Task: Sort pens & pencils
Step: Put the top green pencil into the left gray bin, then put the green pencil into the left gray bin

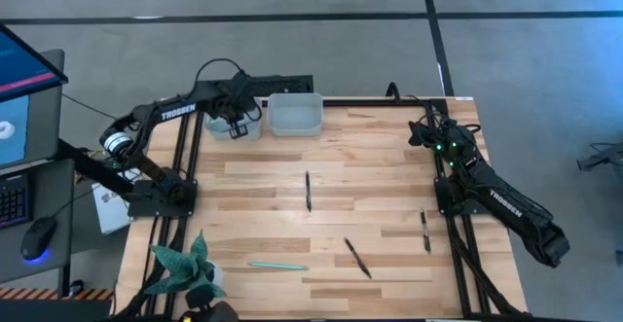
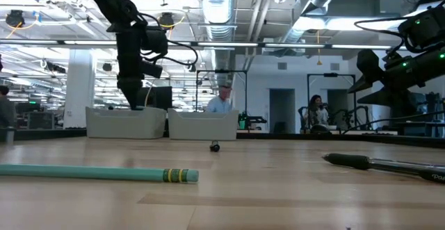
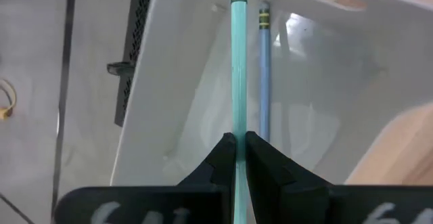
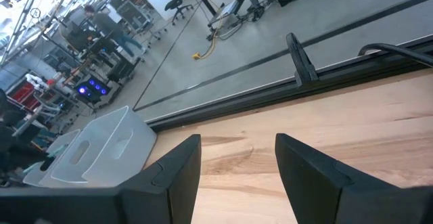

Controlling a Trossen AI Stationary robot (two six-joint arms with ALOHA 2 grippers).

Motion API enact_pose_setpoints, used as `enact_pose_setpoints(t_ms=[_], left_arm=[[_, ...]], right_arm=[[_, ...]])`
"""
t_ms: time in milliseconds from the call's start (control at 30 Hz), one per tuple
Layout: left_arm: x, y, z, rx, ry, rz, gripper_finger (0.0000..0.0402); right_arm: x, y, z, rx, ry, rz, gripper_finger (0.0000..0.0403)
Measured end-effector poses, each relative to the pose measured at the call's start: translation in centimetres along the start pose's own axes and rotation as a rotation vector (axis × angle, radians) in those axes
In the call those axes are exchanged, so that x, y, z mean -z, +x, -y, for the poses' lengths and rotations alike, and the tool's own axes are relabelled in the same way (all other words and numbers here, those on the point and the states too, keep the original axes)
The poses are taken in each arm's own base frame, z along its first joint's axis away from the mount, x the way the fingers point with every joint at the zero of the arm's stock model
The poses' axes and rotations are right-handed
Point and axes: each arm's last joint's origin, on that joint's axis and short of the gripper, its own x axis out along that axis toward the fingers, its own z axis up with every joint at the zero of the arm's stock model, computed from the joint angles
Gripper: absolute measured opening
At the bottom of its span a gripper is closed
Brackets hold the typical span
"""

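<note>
high view: the left gripper (image 1: 234, 120) hung over the left bin (image 1: 237, 127) at the table's (image 1: 389, 181) far edge, just beside the right bin (image 1: 295, 115). the right gripper (image 1: 425, 132) waited over the far right corner. on the table lay one teal pencil (image 1: 277, 265) near the front by the plant (image 1: 185, 268), and three black pens: one mid-table (image 1: 308, 191), one toward the front (image 1: 356, 257), one at the right (image 1: 425, 232).

low view: the left arm reached down into the left bin (image 2: 126, 122); the teal pencil (image 2: 97, 174) lay in front, a black pen (image 2: 386, 164) at the right.

left wrist view: the fingers (image 3: 218, 162) were pressed onto a teal pencil (image 3: 237, 61), held along the bin's (image 3: 183, 95) inside; a second, bluer pencil (image 3: 264, 68) seemed to lie in the bin just beside it.

right wrist view: the right gripper (image 4: 237, 160) stood spread and held nothing, above bare wood, with both bins (image 4: 95, 149) well apart from it.
</note>
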Motion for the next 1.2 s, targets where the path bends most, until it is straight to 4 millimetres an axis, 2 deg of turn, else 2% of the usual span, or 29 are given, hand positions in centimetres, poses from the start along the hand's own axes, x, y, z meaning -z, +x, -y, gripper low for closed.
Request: enact_pose_setpoints(t_ms=[267, 533, 967, 1200], left_arm=[[1.0, 1.6, 1.2, -0.008, 0.057, -0.026, 0.0009], [0.5, 1.6, 1.0, -0.062, -0.050, 0.005, 0.0033], [0.4, 1.6, 1.1, -0.032, -0.073, 0.022, 0.0039], [0.5, 1.6, 1.0, -0.053, -0.131, 0.013, 0.0055]], right_arm=[[0.0, 0.0, 0.0, 0.000, 0.000, 0.000, 0.0212], [0.0, 0.0, 0.0, 0.000, -0.001, 0.000, 0.0212], [0.0, 0.0, 0.0, 0.000, -0.001, 0.000, 0.0212], [0.0, 0.0, 0.0, 0.000, -0.001, 0.000, 0.0212]])
